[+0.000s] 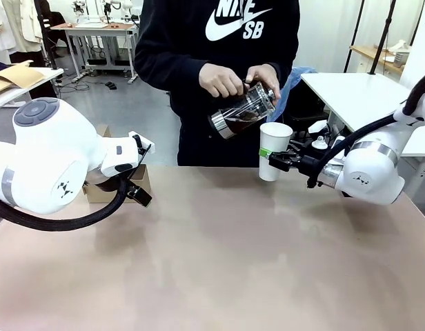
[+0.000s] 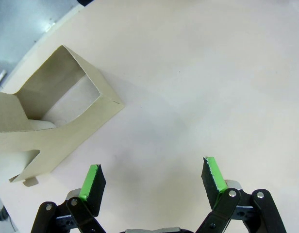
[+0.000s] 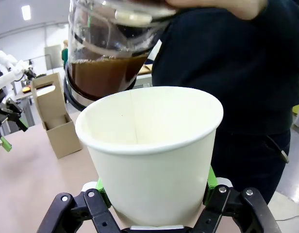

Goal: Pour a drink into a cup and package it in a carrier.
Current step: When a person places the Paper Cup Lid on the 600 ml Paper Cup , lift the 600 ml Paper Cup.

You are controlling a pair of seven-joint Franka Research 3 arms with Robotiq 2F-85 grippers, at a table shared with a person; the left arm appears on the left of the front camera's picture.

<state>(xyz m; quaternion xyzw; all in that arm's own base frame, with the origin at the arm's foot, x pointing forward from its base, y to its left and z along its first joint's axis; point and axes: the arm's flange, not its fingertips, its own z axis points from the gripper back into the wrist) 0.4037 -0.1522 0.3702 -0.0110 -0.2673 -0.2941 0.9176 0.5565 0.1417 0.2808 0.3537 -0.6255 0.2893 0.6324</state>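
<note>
At the far side of the table a person's hands tilt a clear jug [image 1: 241, 110] over the tall white cup [image 1: 274, 148]. The dark brown drink [image 3: 103, 77] sits against the jug's lower side, just above the cup's rim, and no stream shows. My right gripper [image 1: 273, 160] is shut on the cup [image 3: 154, 160], its green pads [image 3: 102, 188] pressed against the cup's sides. The inside of the cup looks dry. The brown cardboard carrier [image 2: 57, 116] stands on the table at the left. My left gripper [image 2: 152, 177] hangs open beside it with nothing between its fingers, and it also appears as left gripper [image 1: 139, 192].
The person stands close against the far table edge. Behind my right arm is a white side table [image 1: 350, 86] with small white items [image 1: 317, 131] by its corner. In the front view my left arm hides much of the carrier [image 1: 95, 193]. The tan tabletop [image 1: 226, 262] stretches bare toward the near edge.
</note>
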